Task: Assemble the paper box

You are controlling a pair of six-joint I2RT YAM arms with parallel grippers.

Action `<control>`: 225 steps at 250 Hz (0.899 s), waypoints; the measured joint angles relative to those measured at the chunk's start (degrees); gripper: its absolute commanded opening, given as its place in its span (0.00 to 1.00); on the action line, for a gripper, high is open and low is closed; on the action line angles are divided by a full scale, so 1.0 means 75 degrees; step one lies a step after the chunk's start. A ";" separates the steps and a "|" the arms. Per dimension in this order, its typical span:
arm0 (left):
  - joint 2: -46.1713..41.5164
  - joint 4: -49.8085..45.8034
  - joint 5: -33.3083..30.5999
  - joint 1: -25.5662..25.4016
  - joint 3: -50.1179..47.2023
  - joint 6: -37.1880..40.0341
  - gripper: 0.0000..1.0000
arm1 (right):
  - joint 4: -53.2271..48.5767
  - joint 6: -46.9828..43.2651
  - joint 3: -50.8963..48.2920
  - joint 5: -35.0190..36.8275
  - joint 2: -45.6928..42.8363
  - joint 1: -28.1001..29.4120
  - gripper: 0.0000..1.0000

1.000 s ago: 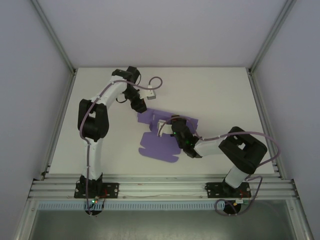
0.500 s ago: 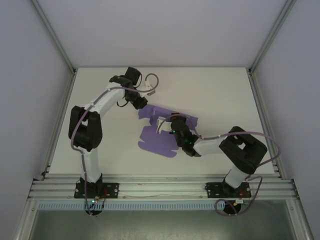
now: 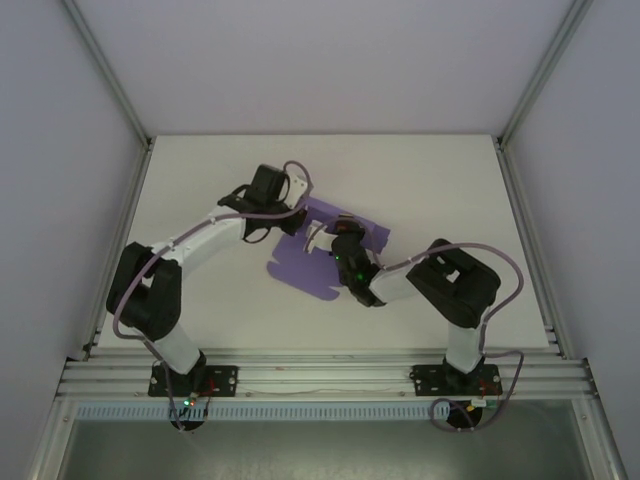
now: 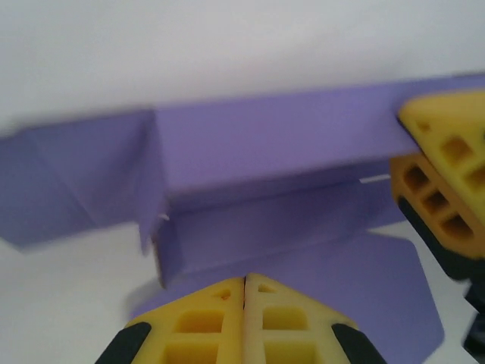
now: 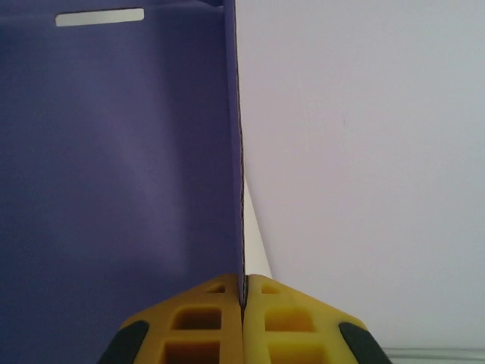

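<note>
Overhead; wrists close on paper box (image 3: 300, 268)

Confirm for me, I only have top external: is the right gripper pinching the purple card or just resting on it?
Observer: Pinching. In the right wrist view the right gripper is shut on a thin edge of the paper box.
Operator: Left one?
Observer: The left gripper is shut too, tips over a flat flap; can't tell if card is between them.
Operator: Any wall up?
Observer: Yes, the left wrist view shows one long wall folded up.
</note>
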 measured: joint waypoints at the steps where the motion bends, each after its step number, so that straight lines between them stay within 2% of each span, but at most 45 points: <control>1: -0.0003 0.0015 0.0000 -0.0009 -0.0020 -0.0015 0.00 | 0.0017 0.0000 0.0003 0.0009 0.0015 -0.0006 0.00; 32: -0.0248 0.0539 -0.0017 -0.0064 -0.0787 -0.0527 0.02 | 0.0108 0.0111 0.0012 0.0067 0.0076 -0.0079 0.00; 50: -0.0440 0.0729 -0.0073 -0.0058 -0.1099 -0.0758 0.18 | 0.0239 0.0108 -0.0023 0.0041 0.0076 -0.0085 0.00; 66: -0.0644 0.0845 -0.0152 -0.0061 -0.1259 -0.0938 0.27 | 0.0347 0.0102 -0.0131 -0.0035 0.0076 -0.0108 0.00; 107: -0.1072 0.0982 -0.0670 -0.0032 -0.1218 -0.1183 0.77 | 0.0414 -0.0152 -0.0501 -0.0434 0.0058 -0.0256 0.00; 116: -0.1131 0.0935 -0.0775 0.0029 -0.1151 -0.1160 0.85 | 0.0414 -0.0236 -0.0557 -0.0525 0.0017 -0.0294 0.00; 121: -0.1154 0.0906 -0.0804 0.0070 -0.1105 -0.1163 0.97 | 0.0411 -0.0254 -0.0586 -0.0589 -0.0017 -0.0309 0.00; 123: -0.1163 0.0895 -0.0807 0.0096 -0.1081 -0.1075 0.99 | 0.0408 -0.0303 -0.0609 -0.0632 -0.0047 -0.0321 0.00; 146: -0.1207 0.0702 -0.0734 0.0554 -0.0784 -0.0694 1.00 | 0.0221 -0.0498 -0.0833 -0.1072 -0.0455 -0.0388 0.00; 171: -0.1230 0.0545 -0.0152 0.1376 -0.0542 -0.0044 1.00 | -0.0312 -0.0595 -0.0988 -0.1571 -0.1107 -0.0440 0.00; 193: -0.1172 0.0085 0.0577 0.2014 -0.0283 0.1157 1.00 | -0.0743 -0.0667 -0.0997 -0.1944 -0.1606 -0.0481 0.00; 225: -0.0562 -0.1049 0.1227 0.2081 0.0574 0.2827 1.00 | -0.1081 -0.0699 -0.1011 -0.2285 -0.1990 -0.0493 0.00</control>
